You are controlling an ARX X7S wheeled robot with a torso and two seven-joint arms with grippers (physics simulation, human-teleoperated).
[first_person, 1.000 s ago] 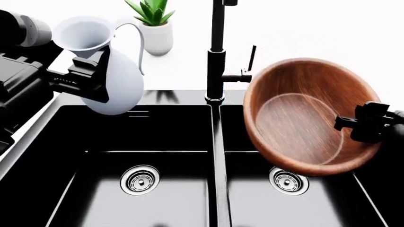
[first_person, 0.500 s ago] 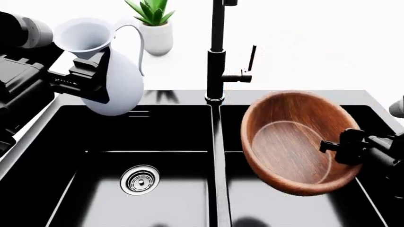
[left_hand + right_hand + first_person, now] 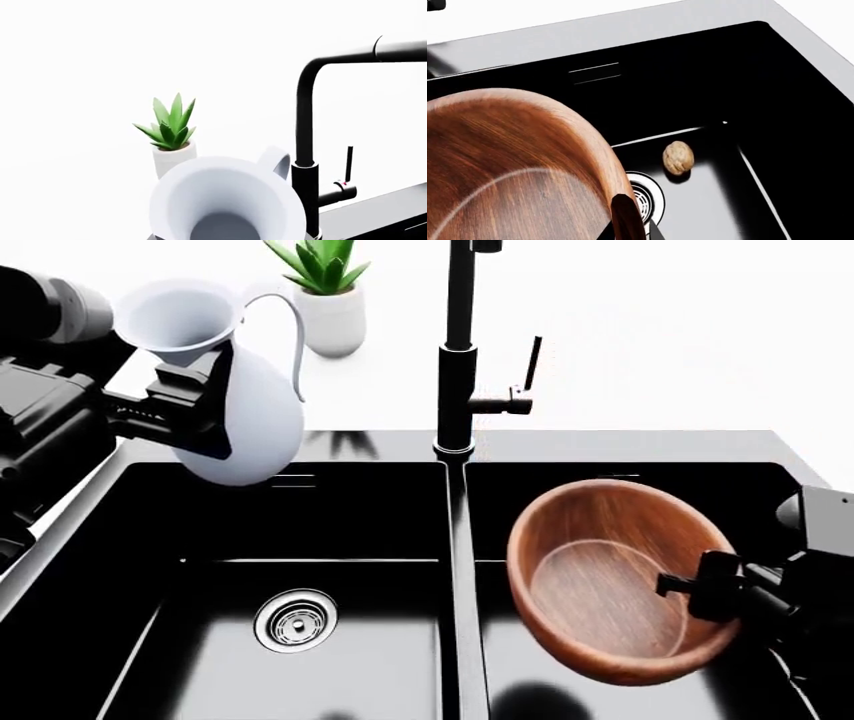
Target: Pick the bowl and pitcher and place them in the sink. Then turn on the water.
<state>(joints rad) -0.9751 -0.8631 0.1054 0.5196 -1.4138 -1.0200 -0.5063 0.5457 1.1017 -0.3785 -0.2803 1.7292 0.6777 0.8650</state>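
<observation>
Bowl point(image 3: 607, 580) hides right drain (tool point(image 3: 697, 585) half-seen).

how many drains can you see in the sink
2. One drain sits in the left basin floor. The other is in the right basin, partly behind the bowl, seen only from the right wrist.

A potted plant point(image 3: 324, 292) stands on the white counter point(image 3: 667, 330) at about eleven o'clock — a white pot with spiky green leaves, upright, well back. A small tan nut point(image 3: 678, 157) lies on dark flooring just beside a round steel ring, casting a little shadow — at about one o'clock from that ring.
</observation>
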